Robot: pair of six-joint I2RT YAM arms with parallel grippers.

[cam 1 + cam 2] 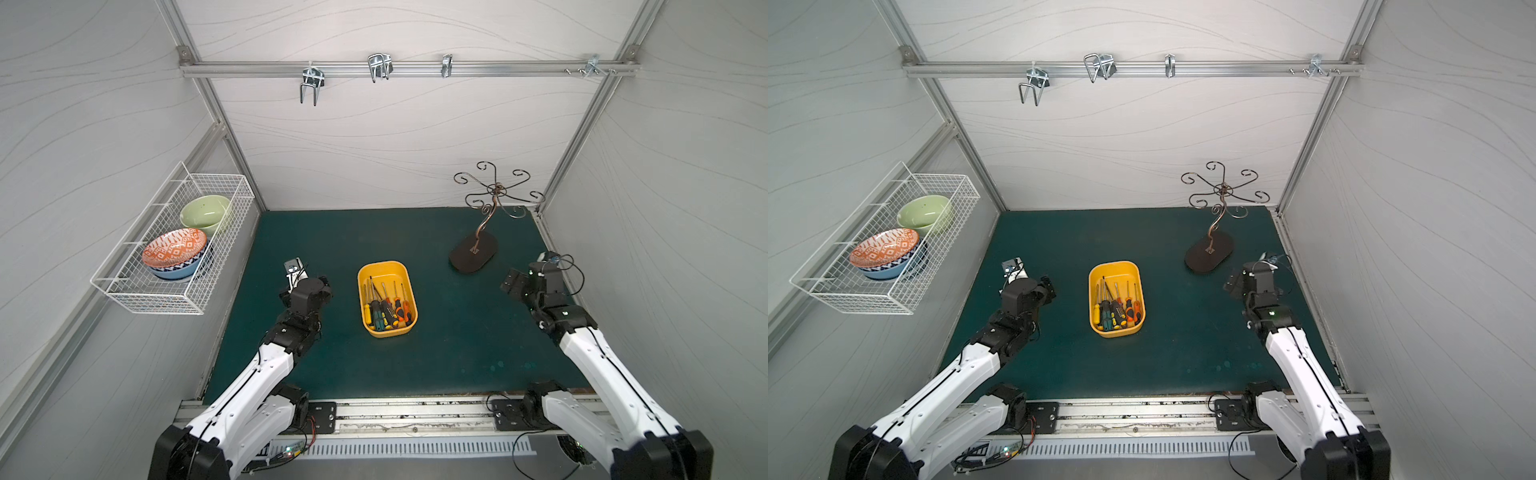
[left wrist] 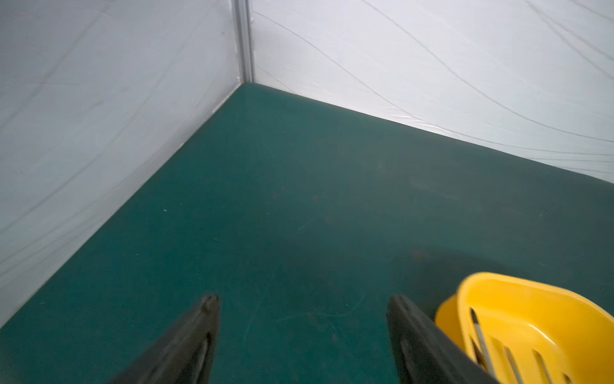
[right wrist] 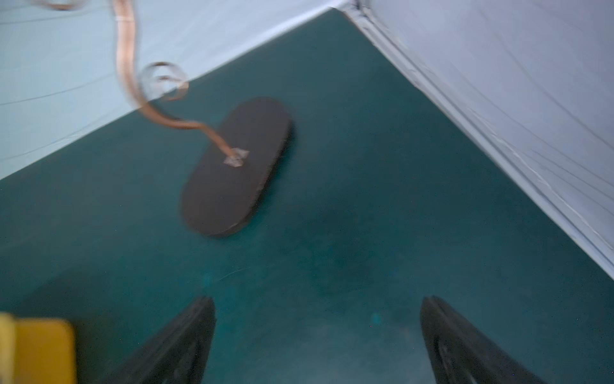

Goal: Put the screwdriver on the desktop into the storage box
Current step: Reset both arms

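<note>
Both my jaws stood open and empty either side of the storage box (image 1: 384, 271), every visible screwdriver (image 1: 377, 309) lying lengthwise inside.

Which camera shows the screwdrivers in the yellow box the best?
Both top views: they look down into the whole storage box, so the screwdrivers show whole. The left wrist view catches only a few shafts. The right wrist view shows just a blurred yellow corner.
</note>
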